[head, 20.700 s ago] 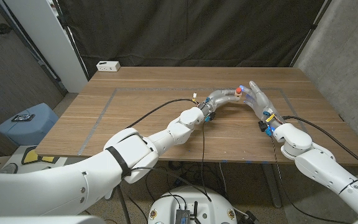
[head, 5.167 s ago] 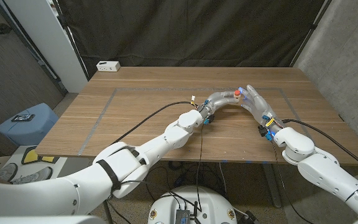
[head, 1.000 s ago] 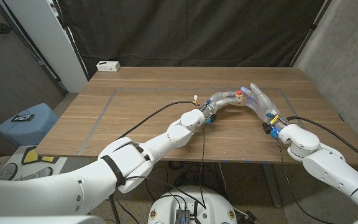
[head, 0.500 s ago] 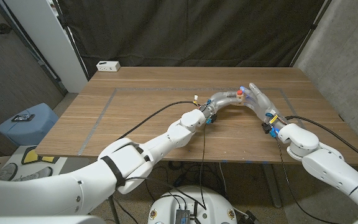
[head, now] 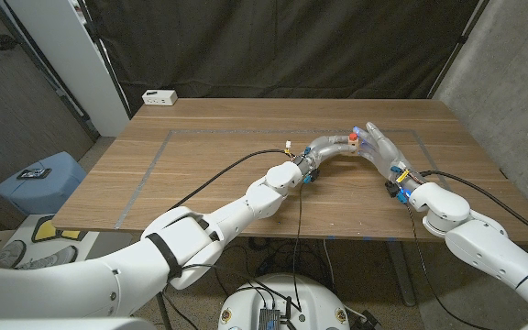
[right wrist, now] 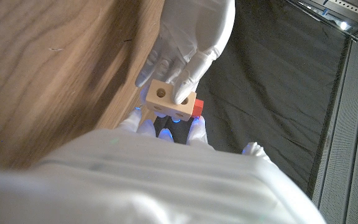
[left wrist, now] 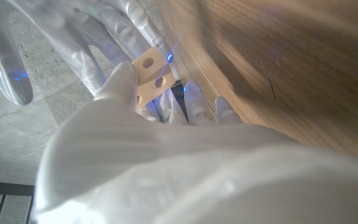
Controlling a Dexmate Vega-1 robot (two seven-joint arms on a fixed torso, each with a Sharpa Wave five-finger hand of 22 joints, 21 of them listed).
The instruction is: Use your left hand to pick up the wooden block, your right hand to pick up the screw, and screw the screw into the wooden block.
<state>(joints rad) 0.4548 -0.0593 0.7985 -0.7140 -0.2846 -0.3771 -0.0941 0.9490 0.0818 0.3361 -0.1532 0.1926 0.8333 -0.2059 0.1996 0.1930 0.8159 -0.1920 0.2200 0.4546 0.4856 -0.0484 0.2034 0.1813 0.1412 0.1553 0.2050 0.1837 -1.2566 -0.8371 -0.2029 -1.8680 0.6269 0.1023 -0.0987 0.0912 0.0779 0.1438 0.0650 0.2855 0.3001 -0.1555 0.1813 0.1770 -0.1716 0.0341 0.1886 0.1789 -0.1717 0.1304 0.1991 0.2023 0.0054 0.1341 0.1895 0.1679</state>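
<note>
Gripping the pale wooden block with round holes (right wrist: 169, 99) above the brown wooden counter (head: 209, 165) near 1 o'clock, the left hand (right wrist: 188, 40) met the right hand (head: 380, 147), which was open near the red-headed screw (right wrist: 196, 107); the right wrist view showed the holes.

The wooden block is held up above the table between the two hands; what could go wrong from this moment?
1. The left robot hand holds the wooden block only with its fingertips, above the table, so a push from the right robot hand may tilt or drop it.
2. The red screw sits at the block's side, partly hidden by fingers; if it is not straight in a hole, it may jam or slip out.
</note>
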